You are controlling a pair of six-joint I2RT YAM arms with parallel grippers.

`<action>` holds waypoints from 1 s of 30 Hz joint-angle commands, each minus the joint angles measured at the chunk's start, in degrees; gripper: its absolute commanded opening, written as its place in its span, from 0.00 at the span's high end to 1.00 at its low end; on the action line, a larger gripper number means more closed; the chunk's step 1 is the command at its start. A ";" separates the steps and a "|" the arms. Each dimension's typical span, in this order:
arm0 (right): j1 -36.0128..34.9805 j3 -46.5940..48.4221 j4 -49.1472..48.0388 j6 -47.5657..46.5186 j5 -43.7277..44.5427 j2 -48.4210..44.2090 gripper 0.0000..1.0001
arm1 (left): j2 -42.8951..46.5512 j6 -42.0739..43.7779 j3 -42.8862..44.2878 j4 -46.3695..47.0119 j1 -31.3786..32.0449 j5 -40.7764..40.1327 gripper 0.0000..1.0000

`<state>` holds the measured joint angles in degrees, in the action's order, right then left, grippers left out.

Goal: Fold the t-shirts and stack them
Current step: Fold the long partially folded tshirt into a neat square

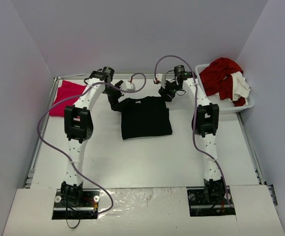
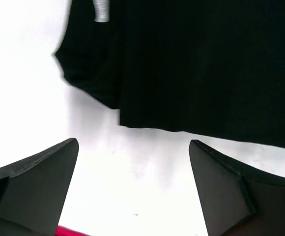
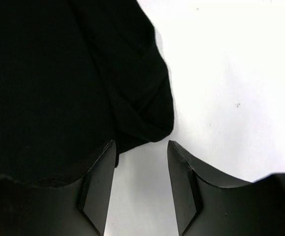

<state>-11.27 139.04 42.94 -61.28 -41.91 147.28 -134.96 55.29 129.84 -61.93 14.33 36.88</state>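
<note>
From above, a large black cloth t-shirt (image 1: 146, 117) is seen folded into a rectangle at the middle of the white table (image 1: 147, 162). A bright pink-red cloth t-shirt (image 1: 65, 97) is laid at the far left edge, and a white plastic basket (image 1: 231, 108) of red and white cloth at the far right.

In the left wrist view, the left gripper (image 2: 132, 147) is spread wide and released, with the black shirt's edge just beyond.

In the right wrist view, the right gripper (image 3: 141, 146) is partly parted with nothing clamped, the shirt's bunched corner at its tips.
</note>
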 commanded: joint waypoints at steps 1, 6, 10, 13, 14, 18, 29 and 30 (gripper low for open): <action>-0.16 0.01 -3.56 3.53 2.27 -3.22 0.57 | 3.90 -7.63 -0.18 8.57 -0.70 -2.43 0.05; -1.65 -14.46 -8.12 4.14 6.56 -15.41 0.53 | 14.86 -14.74 -11.34 18.41 -0.70 -7.51 0.06; -4.55 -23.96 -11.91 5.82 13.06 -24.75 0.51 | 23.65 -24.22 -20.93 25.27 -0.70 -12.27 0.06; -9.46 -30.20 -14.19 8.27 24.74 -30.20 0.52 | 29.48 -31.96 -28.57 29.14 -0.97 -14.20 0.06; -10.78 -31.54 -14.81 11.50 32.43 -31.60 0.52 | 30.27 -33.47 -30.07 29.50 -1.05 -14.47 0.06; -18.24 -35.06 -14.21 20.64 55.72 -30.57 0.50 | 30.98 -37.88 -34.12 25.81 -1.32 -13.78 0.06; -32.93 -50.45 -19.65 26.65 60.72 -37.42 0.39 | 32.82 -61.34 -48.27 38.72 -16.94 3.27 0.06; -34.77 -50.45 -19.65 26.91 61.33 -37.16 0.39 | 33.09 -62.57 -48.89 39.25 -18.96 4.07 0.06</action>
<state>-41.15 88.44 25.41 -37.01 14.48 115.07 -104.88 2.26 81.41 -28.97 1.76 34.26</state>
